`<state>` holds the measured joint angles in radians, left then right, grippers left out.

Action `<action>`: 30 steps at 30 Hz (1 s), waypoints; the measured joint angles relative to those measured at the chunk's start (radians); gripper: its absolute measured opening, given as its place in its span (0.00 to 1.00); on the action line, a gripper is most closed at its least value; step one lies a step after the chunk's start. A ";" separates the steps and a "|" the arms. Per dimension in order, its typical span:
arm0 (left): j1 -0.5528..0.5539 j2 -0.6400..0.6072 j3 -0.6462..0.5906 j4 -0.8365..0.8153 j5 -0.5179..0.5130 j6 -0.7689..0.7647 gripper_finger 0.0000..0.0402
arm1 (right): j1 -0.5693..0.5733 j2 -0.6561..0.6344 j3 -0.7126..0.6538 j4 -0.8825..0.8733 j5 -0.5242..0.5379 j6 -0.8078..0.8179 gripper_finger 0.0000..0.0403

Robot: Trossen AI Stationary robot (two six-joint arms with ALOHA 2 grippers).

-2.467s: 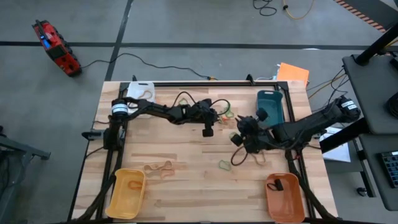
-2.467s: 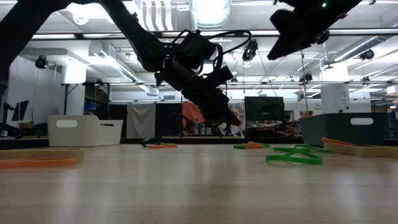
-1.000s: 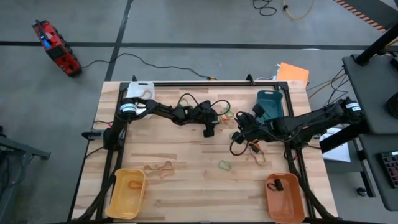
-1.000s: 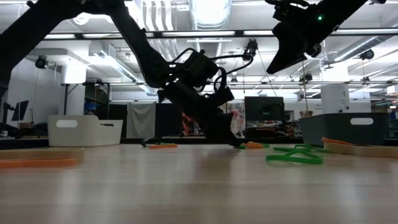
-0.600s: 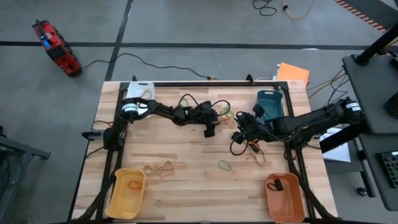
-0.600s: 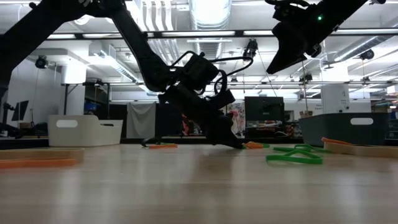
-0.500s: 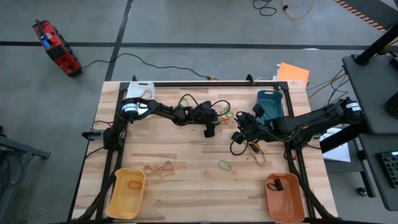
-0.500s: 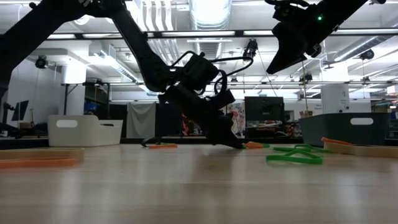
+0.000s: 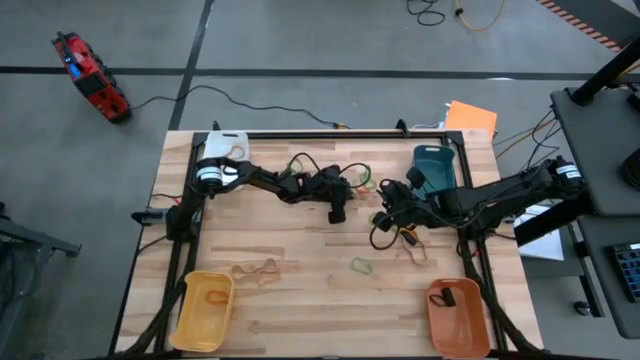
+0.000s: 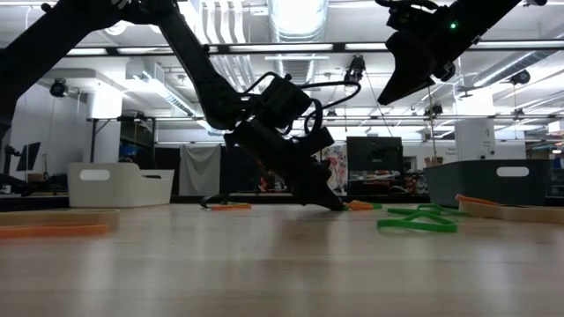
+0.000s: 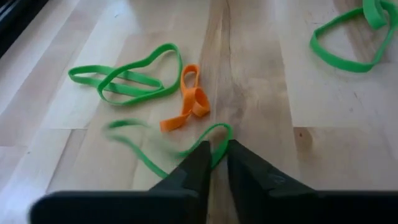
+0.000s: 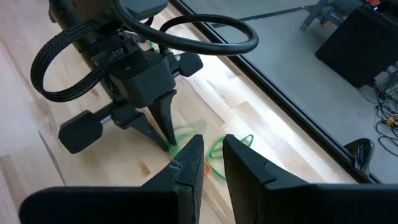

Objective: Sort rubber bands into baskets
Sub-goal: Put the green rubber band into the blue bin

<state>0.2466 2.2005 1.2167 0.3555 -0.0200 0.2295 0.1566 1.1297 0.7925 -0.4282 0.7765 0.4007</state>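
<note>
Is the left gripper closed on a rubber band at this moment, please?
Shut: the left gripper pinches a green rubber band between nearly touching fingertips at the table.

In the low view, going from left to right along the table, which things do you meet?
White basket → orange band → left gripper touching the table → green band → teal basket.

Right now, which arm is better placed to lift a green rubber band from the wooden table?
The left arm: its fingers are nearly shut on a thin green rubber band at the table, while the right gripper hangs above.
</note>
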 joint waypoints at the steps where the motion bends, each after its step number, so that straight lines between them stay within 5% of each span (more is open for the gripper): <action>1: 0.000 0.000 0.000 0.000 -0.001 -0.004 0.05 | 0.000 0.000 0.000 0.000 0.000 0.000 0.13; 24: 0.003 -0.103 -0.002 -0.135 0.012 0.076 0.00 | 0.003 0.001 -0.028 -0.003 -0.027 0.052 0.13; 30: 0.022 -0.098 -0.002 -0.137 0.000 0.056 0.09 | 0.003 0.001 -0.028 -0.001 -0.027 0.053 0.13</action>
<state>0.2682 2.1025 1.2144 0.2185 -0.0200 0.2855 0.1593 1.1305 0.7647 -0.4290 0.7498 0.4538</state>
